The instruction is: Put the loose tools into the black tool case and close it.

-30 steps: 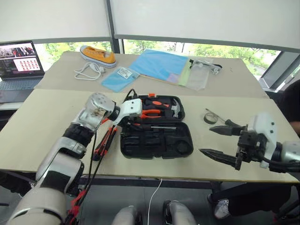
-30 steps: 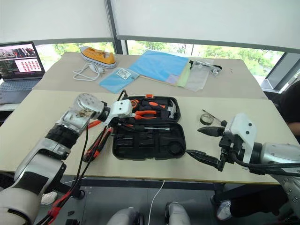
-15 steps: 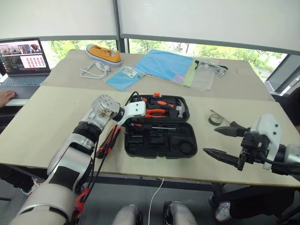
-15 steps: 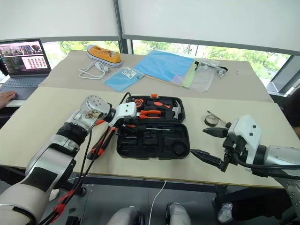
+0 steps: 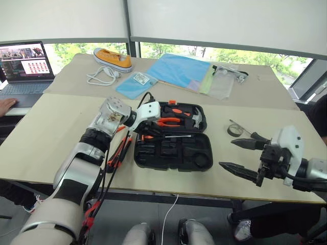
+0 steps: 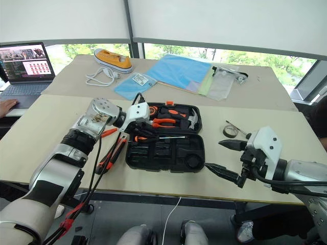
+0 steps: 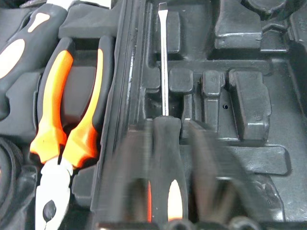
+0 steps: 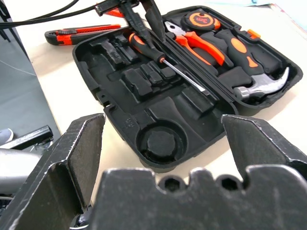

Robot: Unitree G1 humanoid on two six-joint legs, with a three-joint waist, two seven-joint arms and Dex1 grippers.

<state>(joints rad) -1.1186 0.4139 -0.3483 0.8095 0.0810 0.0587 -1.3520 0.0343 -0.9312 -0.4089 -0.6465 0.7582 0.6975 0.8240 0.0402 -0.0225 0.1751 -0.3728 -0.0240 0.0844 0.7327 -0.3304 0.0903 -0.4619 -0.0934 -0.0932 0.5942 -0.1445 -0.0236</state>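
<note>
The right gripper hung nearest the camera, off the right end of the black tool case, its two fingers spread wide with nothing between them. The case lay open and flat on the table, its emptier moulded half toward the robot and its fuller half beyond the hinge.

At the case's left end the left gripper reached down over the near half, its fingers apart and moving on either side of the black-and-orange handle of a screwdriver. That screwdriver's shaft lay along a slot just beside the hinge, its flat tip pointing toward the case's right end. Just outside the case's left edge, an orange-black utility knife lay on the table under the left forearm, with further orange-handled tools beside it that I could not tell apart.

Beyond the hinge, the far half held the orange-handled pliers, a hammer and a round tape measure, each in its recess. A small dark tape roll sat on the table, past the case's right end. Well beyond the case lay a blue sheet, a yellow shoe and an open laptop.
</note>
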